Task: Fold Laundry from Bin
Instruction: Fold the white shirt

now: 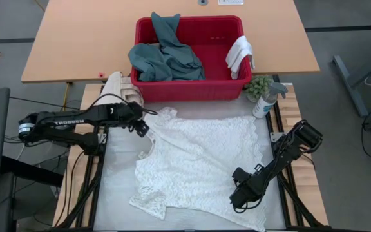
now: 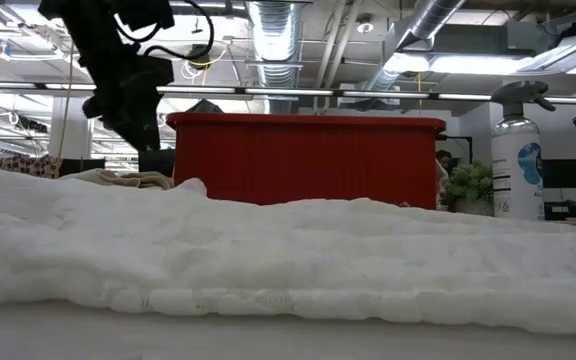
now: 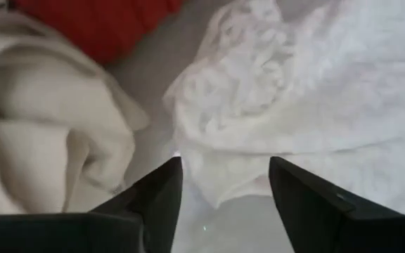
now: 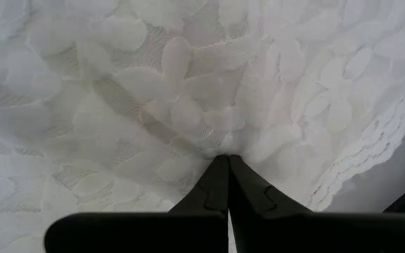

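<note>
1. Where the white lace garment (image 1: 198,164) lies spread flat across the pale work surface of the desk (image 1: 114,187), I see it fill most of the area between my two arms, its scalloped edge showing in the right wrist view.
2. Left gripper (image 1: 142,127): I read it as hovering over the garment's corner nearest the bin; in the left wrist view its fingers (image 3: 162,190) stand clearly apart with nothing between them, the crumpled lace corner (image 3: 238,98) lying just beyond the tips.
3. Right gripper (image 1: 238,200): I see it low on the garment near the edge farthest from the bin; in the right wrist view its fingers (image 4: 216,186) are pressed together, tips against the lace. I cannot tell whether any cloth is pinched between them.
4. Red bin (image 1: 227,87): it sits at the far side of the work surface, just beyond the garment's far edge in the high view and rising behind the cloth in the low view.
5. Teal-green garment (image 1: 166,55): heaped in the bin's left half, one part draped over the far rim.
6. Small white cloth (image 1: 239,55): hung over the bin's right rim.
7. Cream bundled cloth (image 1: 118,87): beside the bin's left corner, close to the left gripper.
8. Spray bottle (image 1: 265,102) and small green plant (image 1: 257,86): just beside the bin's right corner.
</note>
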